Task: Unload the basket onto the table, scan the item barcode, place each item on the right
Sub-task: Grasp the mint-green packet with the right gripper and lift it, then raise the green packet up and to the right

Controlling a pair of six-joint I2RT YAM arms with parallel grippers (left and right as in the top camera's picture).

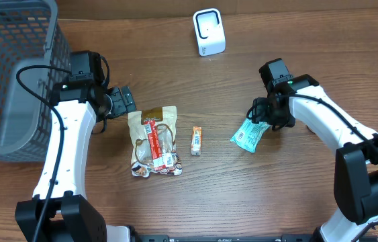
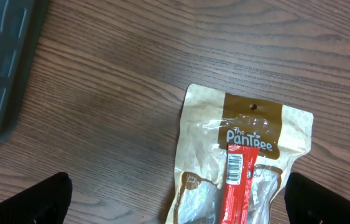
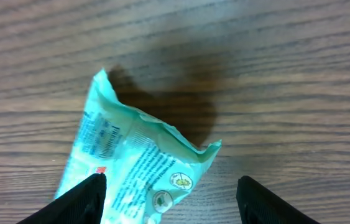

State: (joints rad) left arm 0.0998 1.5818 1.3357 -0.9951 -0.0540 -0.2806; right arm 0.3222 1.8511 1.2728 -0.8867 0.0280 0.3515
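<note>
A teal snack packet (image 1: 248,134) lies on the wooden table at the right, printed side up (image 3: 131,155). My right gripper (image 1: 260,115) hangs over its far end, open (image 3: 171,199): the left finger overlaps the packet's edge and the right finger stands apart from it. A tan "PanTree" bag (image 1: 154,144) lies mid-table with a red bar (image 2: 237,180) on top, its barcode facing up. My left gripper (image 1: 123,102) is wide open above the bag's top end (image 2: 175,199), holding nothing. The white scanner (image 1: 209,31) stands at the back.
A grey mesh basket (image 1: 7,74) fills the far left, and its wall shows at the edge of the left wrist view (image 2: 0,62). A small orange bar (image 1: 197,140) lies between the tan bag and the teal packet.
</note>
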